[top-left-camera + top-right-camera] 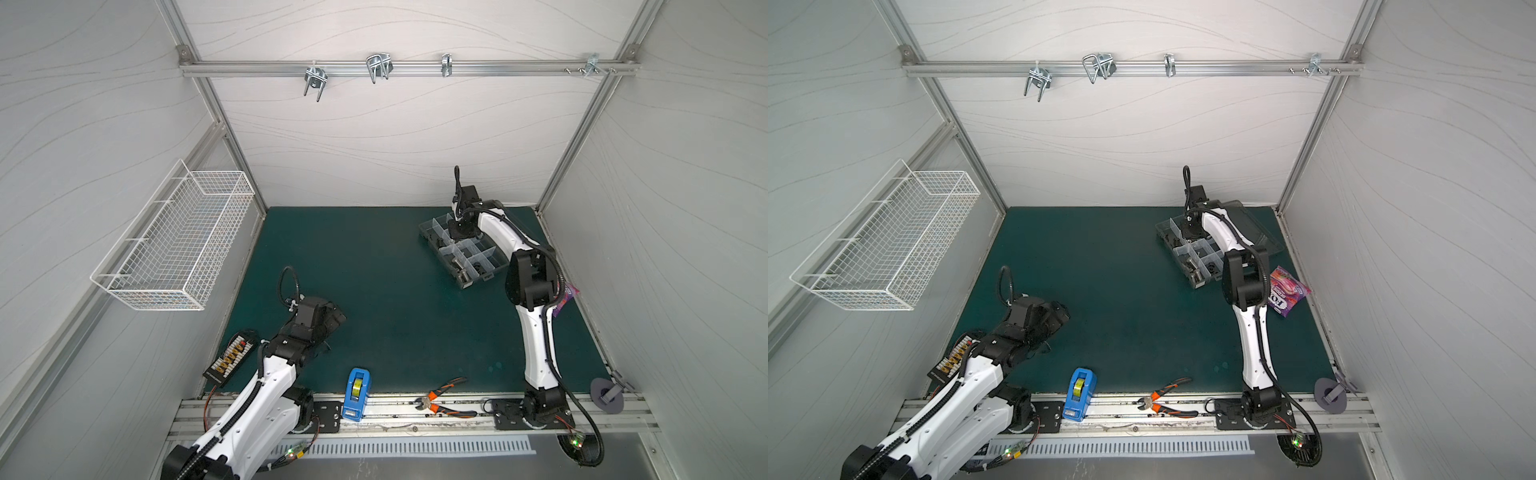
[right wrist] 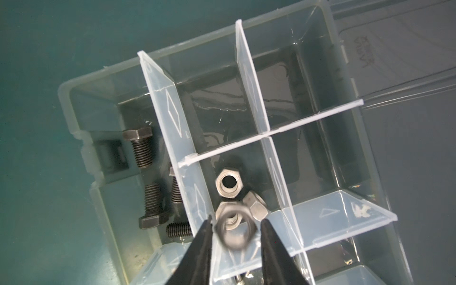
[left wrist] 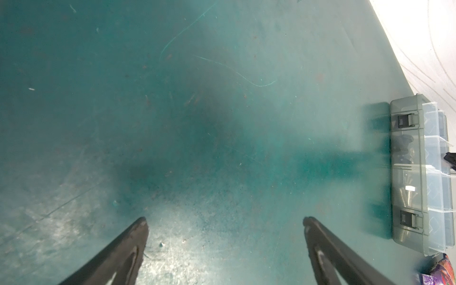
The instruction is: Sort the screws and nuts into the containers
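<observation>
One nut at the drop, right fingers parted.
In both top views the right arm (image 1: 494,232) (image 1: 1219,232) is over the box (image 1: 424,229) (image 1: 1160,229), and the left arm (image 1: 274,374) is well apart above the desk (image 1: 374,291). Left wrist: left fingers (image 3: 118,254) spread wide, empty. Right wrist: right fingers (image 2: 197,259) stand slightly wider than the blurred nut (image 2: 233,230) between them, directly above the compartment of nuts (image 2: 229,183); bolts (image 2: 142,148) lie next door.
</observation>
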Tool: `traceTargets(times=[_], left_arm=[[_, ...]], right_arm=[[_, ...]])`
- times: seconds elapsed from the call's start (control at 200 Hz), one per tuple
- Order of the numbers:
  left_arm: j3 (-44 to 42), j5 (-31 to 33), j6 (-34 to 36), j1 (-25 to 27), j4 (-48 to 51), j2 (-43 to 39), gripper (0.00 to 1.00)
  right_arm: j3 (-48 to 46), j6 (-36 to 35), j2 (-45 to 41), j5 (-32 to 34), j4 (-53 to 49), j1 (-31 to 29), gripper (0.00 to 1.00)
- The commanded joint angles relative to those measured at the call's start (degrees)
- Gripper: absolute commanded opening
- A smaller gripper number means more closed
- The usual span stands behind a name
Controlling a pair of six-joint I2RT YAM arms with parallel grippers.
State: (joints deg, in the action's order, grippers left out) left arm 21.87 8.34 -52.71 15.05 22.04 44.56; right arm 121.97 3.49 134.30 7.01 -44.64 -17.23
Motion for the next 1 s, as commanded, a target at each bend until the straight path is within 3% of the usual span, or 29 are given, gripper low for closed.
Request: traceTargets(times=[0.0, 0.3, 0.49, 0.62, 0.715, 0.995], left_arm=[[2.9, 1.0, 0.2, -0.2, -0.1, -0.2, 0.99], [3.0, 1.2, 0.6, -0.2, 0.0, -0.9, 0.99], [4.2, 4.7, 3.7, -0.3, -1.0, -1.7, 0.99], [4.1, 9.0, 9.2, -0.3, -6.2, -2.9, 0.99], [4.0, 12.0, 12.7, -0.3, -9.7, -3.0, 0.99], [3.7, 20.0, 23.5, -0.3, -22.6, 1.7, 0.99]], right_arm=[[-0.2, -0.8, -0.3, -0.1, -0.9, 0.3, 0.40], [-1.5, -1.0, -3.6, -0.1, -0.6, 0.1, 0.55], [-9.3, -0.2, -11.2, 0.0, 3.0, 0.0, 0.67], [-18.6, 1.0, -19.4, 0.8, 8.1, 0.1, 0.80], [-24.6, 1.8, -24.7, 2.4, 10.9, 0.2, 0.99], [-43.5, 5.7, -39.8, 9.2, 20.1, 1.2, 0.99]])
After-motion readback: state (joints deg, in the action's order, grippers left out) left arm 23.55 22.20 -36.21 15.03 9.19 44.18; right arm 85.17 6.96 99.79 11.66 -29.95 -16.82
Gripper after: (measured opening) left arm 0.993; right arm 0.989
